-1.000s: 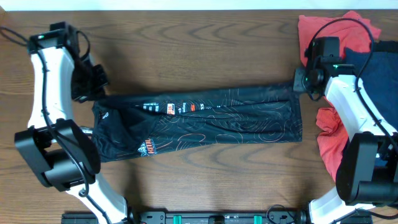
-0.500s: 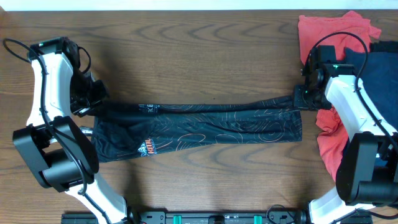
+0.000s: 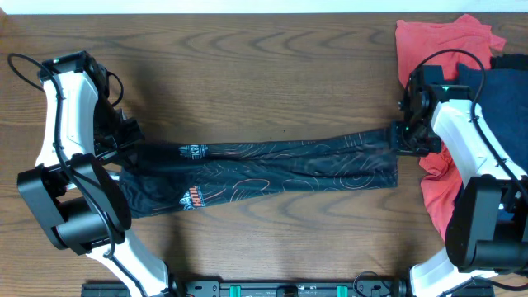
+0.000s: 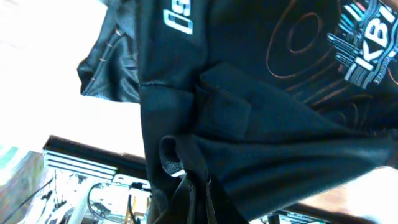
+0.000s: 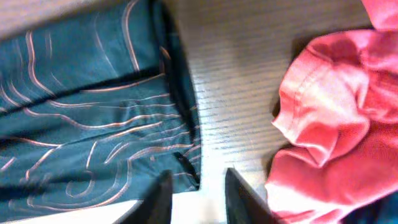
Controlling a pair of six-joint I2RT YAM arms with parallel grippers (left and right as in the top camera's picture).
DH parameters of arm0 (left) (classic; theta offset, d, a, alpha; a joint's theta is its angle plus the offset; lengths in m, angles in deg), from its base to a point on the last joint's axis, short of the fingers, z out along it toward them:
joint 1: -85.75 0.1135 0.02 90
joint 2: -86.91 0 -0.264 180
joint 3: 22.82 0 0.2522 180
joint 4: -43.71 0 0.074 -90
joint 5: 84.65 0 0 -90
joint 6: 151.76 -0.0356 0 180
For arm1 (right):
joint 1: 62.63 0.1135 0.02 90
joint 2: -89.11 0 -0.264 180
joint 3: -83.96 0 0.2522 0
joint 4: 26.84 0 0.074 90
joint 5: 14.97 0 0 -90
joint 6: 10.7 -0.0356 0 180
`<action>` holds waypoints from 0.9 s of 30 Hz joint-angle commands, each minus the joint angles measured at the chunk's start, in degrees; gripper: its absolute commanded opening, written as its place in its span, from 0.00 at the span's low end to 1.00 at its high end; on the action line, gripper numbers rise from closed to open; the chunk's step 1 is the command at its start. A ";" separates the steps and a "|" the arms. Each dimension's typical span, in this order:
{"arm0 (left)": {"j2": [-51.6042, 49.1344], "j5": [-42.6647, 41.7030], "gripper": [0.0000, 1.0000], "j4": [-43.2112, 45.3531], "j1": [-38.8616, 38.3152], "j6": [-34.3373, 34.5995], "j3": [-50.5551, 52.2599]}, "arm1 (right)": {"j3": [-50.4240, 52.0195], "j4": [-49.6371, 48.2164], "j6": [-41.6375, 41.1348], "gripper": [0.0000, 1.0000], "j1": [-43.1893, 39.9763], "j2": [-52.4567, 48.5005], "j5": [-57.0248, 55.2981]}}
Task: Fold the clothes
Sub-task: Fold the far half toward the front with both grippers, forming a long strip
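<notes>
The black jersey point(image 3: 272, 165) with orange contour lines lies stretched in a long narrow band across the table, logos near its left end. My left gripper point(image 3: 125, 150) is at the left end and is shut on a bunch of the black jersey fabric point(image 4: 261, 81), which fills the left wrist view around the jaws point(image 4: 199, 186). My right gripper point(image 3: 402, 139) is at the right end. In the right wrist view its fingers point(image 5: 198, 177) stand apart over the table. The jersey's corner point(image 5: 81, 124) lies by the left finger, not clamped.
A coral-red garment point(image 3: 437, 37) lies heaped at the right edge, close to the right gripper, and also shows in the right wrist view point(image 5: 336, 124). A navy-blue garment point(image 3: 503, 99) lies on top of it. Both arm bases stand at the front corners.
Both grippers moved toward the front edge, drawing the jersey's far edge over itself. The jersey band has become narrower.
</notes>
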 commanded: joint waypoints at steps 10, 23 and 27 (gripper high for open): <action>0.22 3.26 0.25 -5.66 0.28 0.33 0.57 | 0.09 1.18 0.26 0.36 0.04 0.98 -0.24; 0.22 -2.25 0.41 1.33 0.22 0.33 0.59 | 2.93 1.25 3.69 0.54 -0.04 0.98 3.06; 0.22 -2.23 0.52 2.45 0.13 0.33 0.85 | 4.81 -0.92 5.44 0.62 -0.07 0.98 5.90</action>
